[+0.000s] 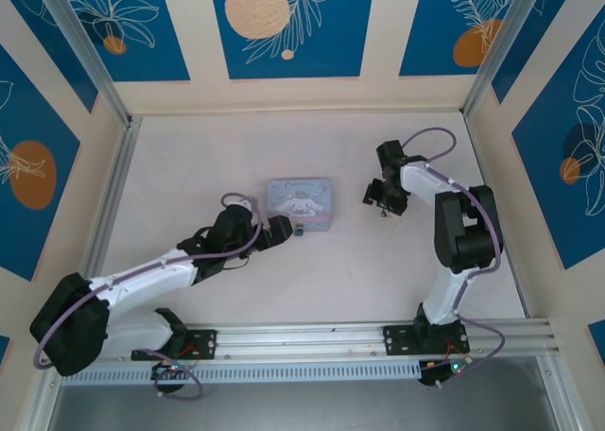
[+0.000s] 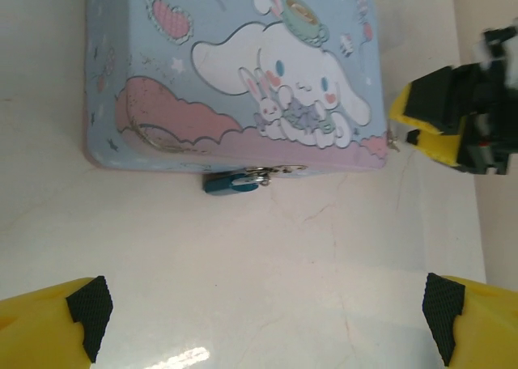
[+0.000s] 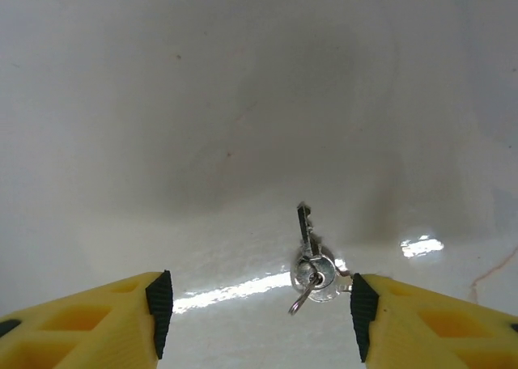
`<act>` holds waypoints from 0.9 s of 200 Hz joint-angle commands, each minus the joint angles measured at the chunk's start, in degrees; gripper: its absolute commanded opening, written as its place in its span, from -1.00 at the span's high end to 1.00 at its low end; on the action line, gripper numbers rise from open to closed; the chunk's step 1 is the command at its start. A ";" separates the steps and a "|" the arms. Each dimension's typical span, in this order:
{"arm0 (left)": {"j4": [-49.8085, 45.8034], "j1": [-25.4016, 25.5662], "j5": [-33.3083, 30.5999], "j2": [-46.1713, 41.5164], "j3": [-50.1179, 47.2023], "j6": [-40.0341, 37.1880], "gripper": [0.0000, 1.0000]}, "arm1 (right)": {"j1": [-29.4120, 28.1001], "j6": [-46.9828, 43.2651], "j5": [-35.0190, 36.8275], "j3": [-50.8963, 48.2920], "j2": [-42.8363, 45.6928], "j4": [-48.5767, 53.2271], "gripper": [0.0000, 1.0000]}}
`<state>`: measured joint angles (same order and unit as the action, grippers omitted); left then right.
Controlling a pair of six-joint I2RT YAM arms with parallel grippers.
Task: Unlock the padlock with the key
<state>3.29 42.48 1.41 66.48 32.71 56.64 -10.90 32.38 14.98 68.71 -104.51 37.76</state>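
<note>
the small silver metal key (image 3: 305, 252) on its ring lies flat on the pale glossy surface (image 3: 162, 102). it is between the yellow, black-tipped fingers of the right gripper (image 3: 255, 312), which is closing but grasps nothing yet. the tiny dark bluish metal padlock (image 2: 231, 183) hangs from the clasp on the near side of the pale blue cartoon-printed tin box (image 2: 243, 69), low at its foot. the left gripper (image 2: 263, 316) is released. it is apart from the padlock, with its fingers spread to both sides.

i think the danger is with the key. it is thin and flat, so the fingers may slide over it, push it away, or catch only the ring, and then the blade would hang loose. the tin looks light, so a push on the padlock could move the whole box.

the surface is whitish, with lamp reflections and some fine cracks. around it stand beige walls (image 1: 312, 95) with blue panels (image 1: 291, 25) that show orange circles and white leaves, and aluminium posts (image 1: 80, 51) in the corners.
</note>
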 commanded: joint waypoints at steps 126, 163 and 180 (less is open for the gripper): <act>-2.94 -0.19 -0.89 -3.49 -0.20 -0.09 -1.00 | -0.23 -2.29 0.12 -2.76 1.67 2.06 0.77; -2.39 -0.13 -0.18 -2.08 0.69 -0.07 -1.00 | -1.11 -0.01 -3.55 -6.69 9.60 1.03 1.00; -2.06 -0.11 0.06 -1.63 0.96 0.03 -1.00 | -2.15 1.36 -5.80 -8.77 13.93 0.70 1.00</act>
<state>0.86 42.48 1.23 63.99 32.51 56.64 -11.66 31.40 13.89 62.35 -96.79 38.33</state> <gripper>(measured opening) 0.999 0.068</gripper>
